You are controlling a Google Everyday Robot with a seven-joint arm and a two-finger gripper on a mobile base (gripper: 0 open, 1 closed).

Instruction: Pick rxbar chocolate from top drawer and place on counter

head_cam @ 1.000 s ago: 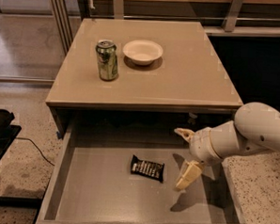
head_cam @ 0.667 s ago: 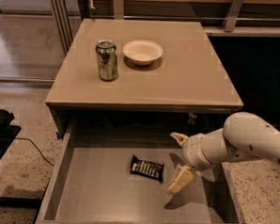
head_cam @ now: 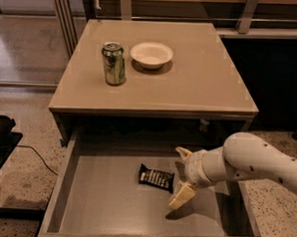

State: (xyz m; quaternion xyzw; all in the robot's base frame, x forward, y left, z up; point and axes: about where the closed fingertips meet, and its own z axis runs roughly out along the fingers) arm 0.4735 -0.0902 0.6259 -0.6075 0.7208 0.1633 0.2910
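Note:
The rxbar chocolate (head_cam: 156, 177), a small black bar with white lettering, lies flat on the grey floor of the open top drawer (head_cam: 104, 203), near its middle. My gripper (head_cam: 183, 174) reaches in from the right and sits just right of the bar, open, one finger (head_cam: 183, 153) behind the bar's right end and the other finger (head_cam: 182, 196) in front of it. It holds nothing. The beige counter (head_cam: 200, 78) lies above the drawer.
A green drink can (head_cam: 114, 63) and a white bowl (head_cam: 151, 54) stand on the counter's left half. My white arm (head_cam: 266, 164) crosses the drawer's right side. Speckled floor lies on both sides, with a dark object and cable (head_cam: 3, 138) at the left.
My gripper has moved left inside the drawer, closing in on the bar's right end. The bar has not moved.

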